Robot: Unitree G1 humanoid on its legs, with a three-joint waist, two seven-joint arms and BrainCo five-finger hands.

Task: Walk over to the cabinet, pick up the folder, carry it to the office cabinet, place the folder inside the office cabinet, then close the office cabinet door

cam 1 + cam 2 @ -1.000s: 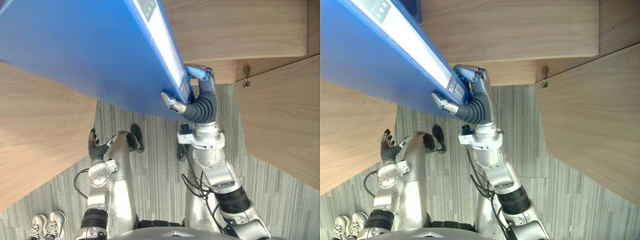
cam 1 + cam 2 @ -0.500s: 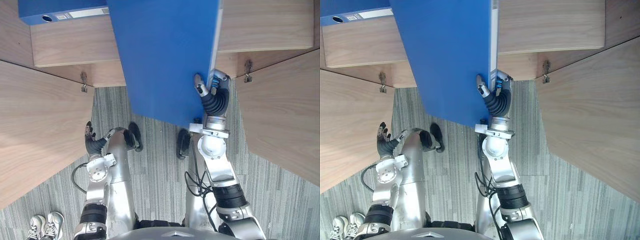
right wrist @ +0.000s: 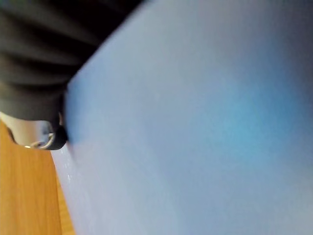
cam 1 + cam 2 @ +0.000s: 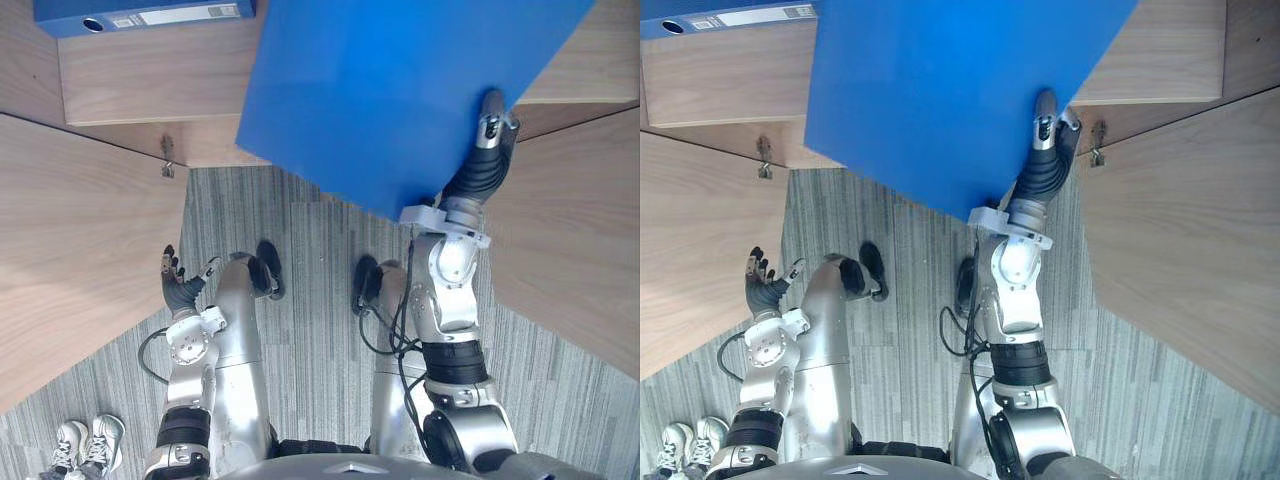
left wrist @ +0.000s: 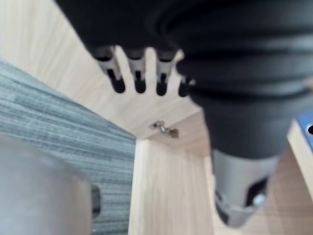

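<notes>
Over the carpet, the right robot hand pinches the folder edge.

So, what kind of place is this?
Most likely an office: a wooden cabinet with open doors, grey carpet, a blue folder held in the right hand, and a second folder lying inside the cabinet.

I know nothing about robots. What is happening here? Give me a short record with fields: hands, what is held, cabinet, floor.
held item: blue folder, raised high
right hand: pinching the folder's edge
left hand: low at its side, fingers straight, empty
cabinet: left door and right door open; second folder lying inside
floor: grey carpet; a person's shoes
</notes>
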